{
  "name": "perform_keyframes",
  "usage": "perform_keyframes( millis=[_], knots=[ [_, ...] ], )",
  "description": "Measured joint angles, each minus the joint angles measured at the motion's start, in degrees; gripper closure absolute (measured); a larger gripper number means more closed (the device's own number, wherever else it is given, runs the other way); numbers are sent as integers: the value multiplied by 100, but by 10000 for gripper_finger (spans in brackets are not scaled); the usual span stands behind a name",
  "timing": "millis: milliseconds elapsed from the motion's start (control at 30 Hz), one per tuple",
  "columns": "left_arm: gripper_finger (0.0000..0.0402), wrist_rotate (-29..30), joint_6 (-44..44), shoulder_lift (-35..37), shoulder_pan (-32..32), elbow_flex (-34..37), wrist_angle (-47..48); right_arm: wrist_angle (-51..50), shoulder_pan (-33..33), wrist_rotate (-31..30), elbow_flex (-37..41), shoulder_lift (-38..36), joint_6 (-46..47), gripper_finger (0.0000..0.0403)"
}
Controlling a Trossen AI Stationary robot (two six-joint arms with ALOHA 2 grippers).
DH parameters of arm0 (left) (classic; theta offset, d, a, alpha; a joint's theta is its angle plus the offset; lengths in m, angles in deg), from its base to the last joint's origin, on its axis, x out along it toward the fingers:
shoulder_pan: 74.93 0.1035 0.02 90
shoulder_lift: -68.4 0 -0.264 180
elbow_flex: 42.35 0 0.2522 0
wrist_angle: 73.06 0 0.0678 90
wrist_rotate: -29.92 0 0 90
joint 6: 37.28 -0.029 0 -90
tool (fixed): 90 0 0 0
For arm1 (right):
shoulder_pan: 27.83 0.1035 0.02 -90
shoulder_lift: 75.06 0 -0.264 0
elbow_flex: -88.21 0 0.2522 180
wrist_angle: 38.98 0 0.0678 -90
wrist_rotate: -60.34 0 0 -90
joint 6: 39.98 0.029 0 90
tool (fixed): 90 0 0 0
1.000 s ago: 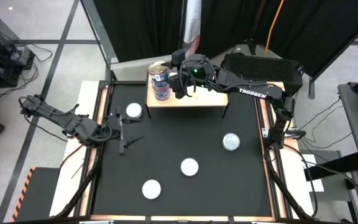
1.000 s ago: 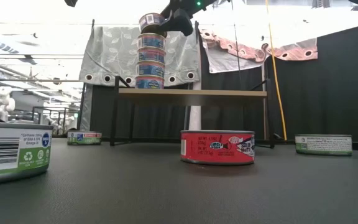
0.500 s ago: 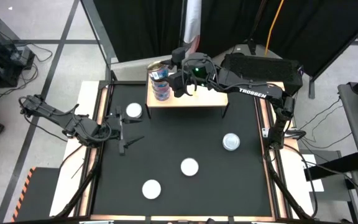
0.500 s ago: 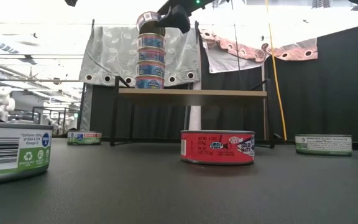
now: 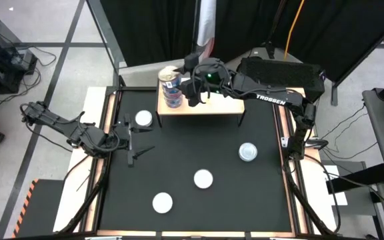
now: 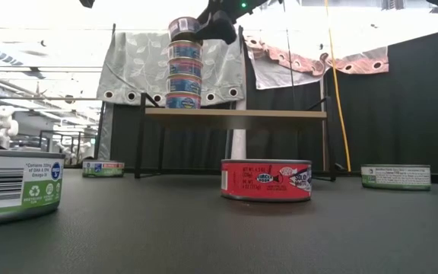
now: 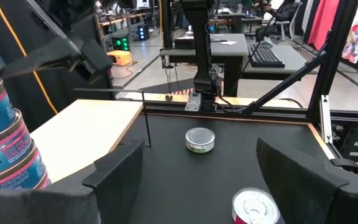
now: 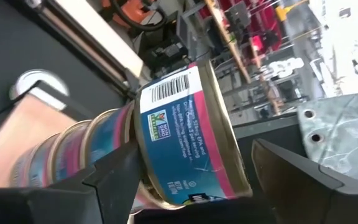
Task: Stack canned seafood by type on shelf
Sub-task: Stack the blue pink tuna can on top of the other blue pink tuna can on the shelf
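A stack of blue-and-pink-labelled seafood tins stands on the left end of the shelf, a low light-wood top on thin dark legs at the far side of the black bench. The top tin of that stack sits between the fingers of the right pincer, which reaches in from the right over the shelf; in the right wrist view the tin fills the gap between the two fingers, and whether they press on it or stand just clear cannot be told.

On the bench lie four more tins, well apart from one another: a red-labelled tin near the middle, a green-and-white tin toward the right, a near tin at the front, and a left tin just below the shelf's left end.

The left pincer waits low at the bench's left edge, near the left tin, its fingers spread with nothing between them.
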Motion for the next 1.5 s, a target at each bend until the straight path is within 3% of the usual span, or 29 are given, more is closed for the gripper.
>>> perform_keyframes(
  millis=[633,933,1500],
  knots=[
    [94,0,3,0,0,0,2,-96,0,-30,0,-52,636,110],
    [94,0,2,0,0,0,1,-2,49,-504,0,-52,214,110],
    [94,-92,13,0,0,0,-14,103,193,-646,0,-52,-15,110]
  ],
)
